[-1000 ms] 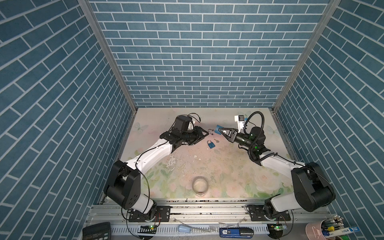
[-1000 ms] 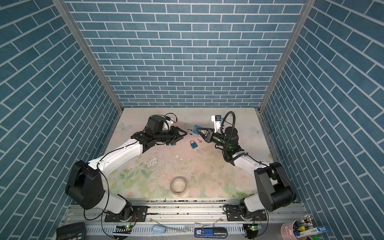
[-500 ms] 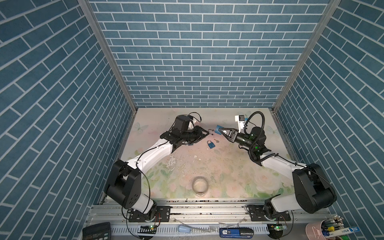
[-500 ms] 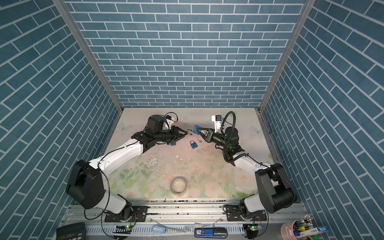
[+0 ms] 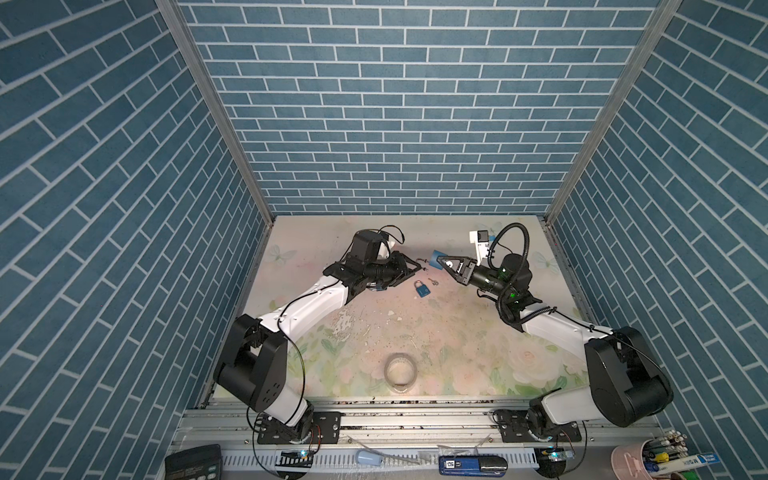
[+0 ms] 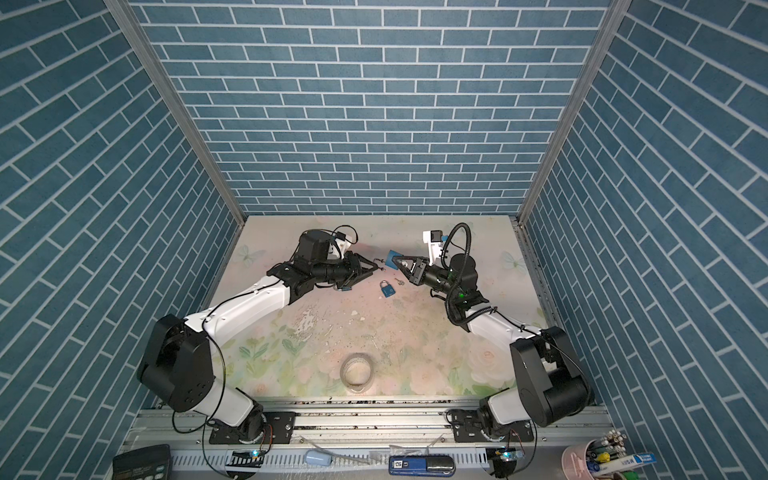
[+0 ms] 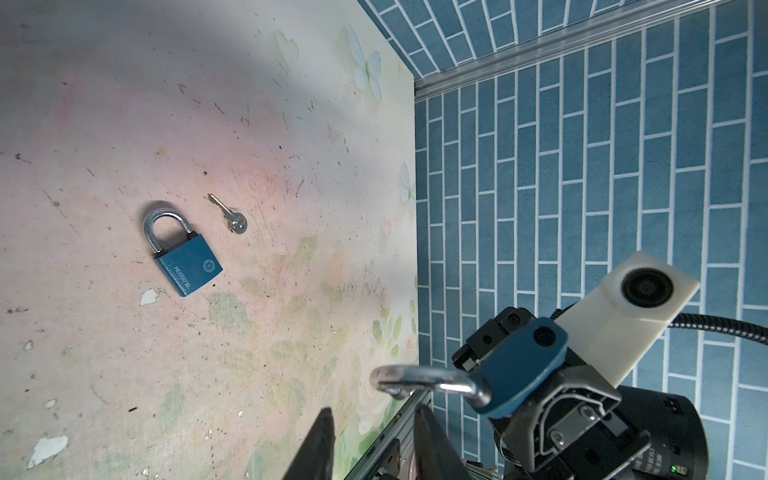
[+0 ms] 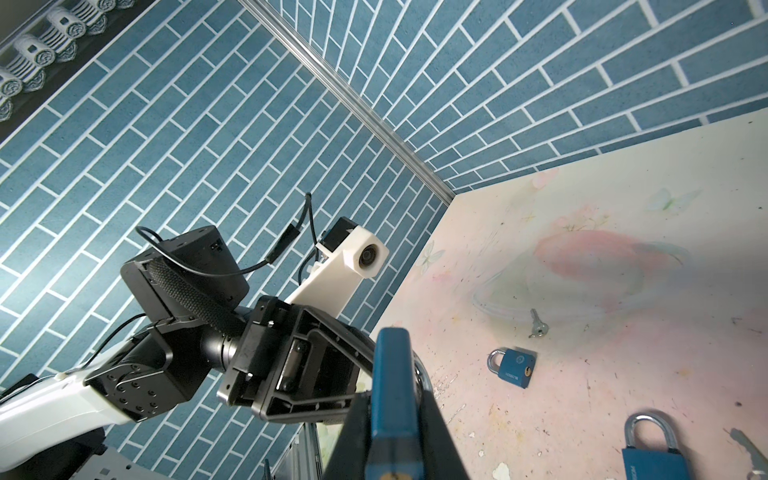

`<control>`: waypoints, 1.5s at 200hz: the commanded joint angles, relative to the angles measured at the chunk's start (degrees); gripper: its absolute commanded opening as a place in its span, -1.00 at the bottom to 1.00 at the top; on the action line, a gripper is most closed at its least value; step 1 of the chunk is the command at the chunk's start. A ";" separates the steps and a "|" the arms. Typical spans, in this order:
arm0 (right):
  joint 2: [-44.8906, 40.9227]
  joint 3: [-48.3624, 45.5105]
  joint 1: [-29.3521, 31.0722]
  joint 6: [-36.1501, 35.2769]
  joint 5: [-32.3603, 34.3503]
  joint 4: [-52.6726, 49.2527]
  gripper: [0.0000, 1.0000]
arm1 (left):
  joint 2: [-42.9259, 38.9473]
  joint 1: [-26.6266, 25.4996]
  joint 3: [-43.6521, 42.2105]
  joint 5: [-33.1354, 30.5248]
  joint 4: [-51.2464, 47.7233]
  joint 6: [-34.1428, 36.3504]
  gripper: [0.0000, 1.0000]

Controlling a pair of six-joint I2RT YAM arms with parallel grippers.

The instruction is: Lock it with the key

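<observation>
My right gripper (image 8: 392, 399) is shut on the body of a blue padlock (image 8: 392, 374), held in the air above the back of the table (image 5: 540, 249). Its steel shackle (image 7: 428, 382) looks sprung open and points toward my left gripper (image 7: 374, 411). That gripper is open, its fingertips (image 7: 328, 415) just short of the shackle with nothing between them. In both top views the two grippers (image 5: 415, 268) (image 5: 441, 262) face each other closely. A small silver key (image 7: 232, 216) (image 5: 433, 281) lies on the table beside a second, closed blue padlock (image 7: 185, 253) (image 5: 422, 289).
A third blue padlock (image 8: 652, 449) with another key (image 8: 752, 453) lies on the table below my left arm. A roll of tape (image 5: 400, 371) sits near the front edge. Blue brick walls (image 5: 415, 124) enclose three sides. A pen cup (image 5: 636, 457) stands beyond the front rail.
The left gripper's jaws have narrowed near the held padlock's shackle. The right gripper keeps its hold, and the padlock and key on the table have not moved.
</observation>
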 commanded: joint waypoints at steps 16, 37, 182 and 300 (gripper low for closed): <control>-0.51 0.42 0.29 1.97 -1.24 5.76 -1.00 | 0.59 0.22 2.05 -0.29 -1.12 0.34 -0.39; -0.91 0.46 0.29 1.82 -1.63 5.21 -1.00 | 0.40 0.22 2.73 -0.63 -1.75 0.58 -0.40; -1.41 0.17 0.17 1.60 -1.34 4.26 -1.00 | 1.84 0.97 6.55 4.38 -6.27 4.12 -0.58; -0.21 1.57 0.21 1.46 -1.26 3.58 -1.00 | -0.19 1.37 5.45 2.33 -8.30 1.73 -0.21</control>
